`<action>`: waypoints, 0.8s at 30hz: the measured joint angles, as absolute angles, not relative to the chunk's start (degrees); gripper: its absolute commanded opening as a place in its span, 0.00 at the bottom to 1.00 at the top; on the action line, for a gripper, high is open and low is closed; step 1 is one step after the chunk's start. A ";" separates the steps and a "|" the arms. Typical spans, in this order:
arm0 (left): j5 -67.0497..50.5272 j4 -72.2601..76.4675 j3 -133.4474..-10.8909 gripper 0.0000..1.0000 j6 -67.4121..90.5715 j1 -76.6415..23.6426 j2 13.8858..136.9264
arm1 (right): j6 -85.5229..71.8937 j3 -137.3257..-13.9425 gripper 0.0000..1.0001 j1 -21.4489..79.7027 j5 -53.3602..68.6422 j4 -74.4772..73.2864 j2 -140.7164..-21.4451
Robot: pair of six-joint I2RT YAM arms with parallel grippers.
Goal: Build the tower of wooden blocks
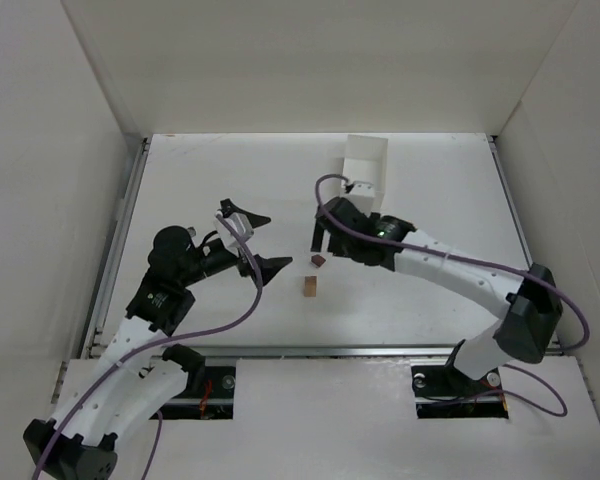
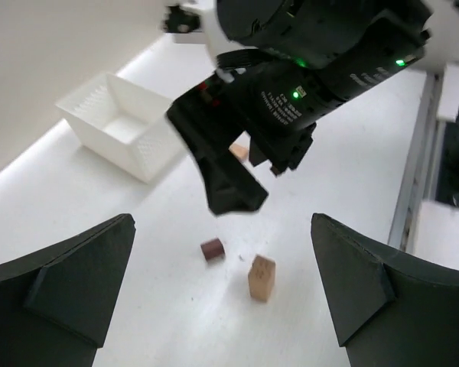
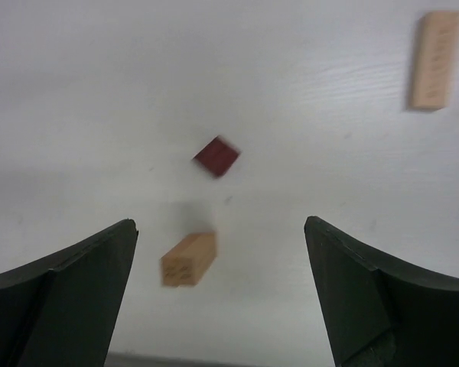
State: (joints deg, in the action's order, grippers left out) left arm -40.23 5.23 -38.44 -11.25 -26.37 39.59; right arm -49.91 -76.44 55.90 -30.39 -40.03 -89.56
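A dark reddish-brown block [image 1: 318, 260] lies on the white table [image 1: 430, 180], with a tan block [image 1: 310, 287] standing upright just nearer the arms. In the left wrist view the dark block [image 2: 212, 249] and the upright tan block [image 2: 262, 277] sit ahead of my open left gripper [image 2: 222, 298], which holds nothing. My right gripper [image 1: 325, 240] hovers just above and beyond them. Its wrist view shows the jaws wide apart and empty over the tan block [image 3: 188, 258] and the dark block [image 3: 216, 156]. A second tan block [image 3: 434, 60] lies flat farther off. My left gripper [image 1: 263, 243] stands to the blocks' left.
A white square box [image 1: 365, 170] stands behind the right gripper, open at the top, and shows in the left wrist view too [image 2: 126, 126]. White walls enclose the table on three sides. The right arm [image 1: 450, 265] stretches across the right half.
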 measured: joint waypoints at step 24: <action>-34.24 7.66 -40.88 1.00 -3.88 -17.23 49.04 | -26.72 -76.12 0.59 18.72 -15.09 -32.82 -109.67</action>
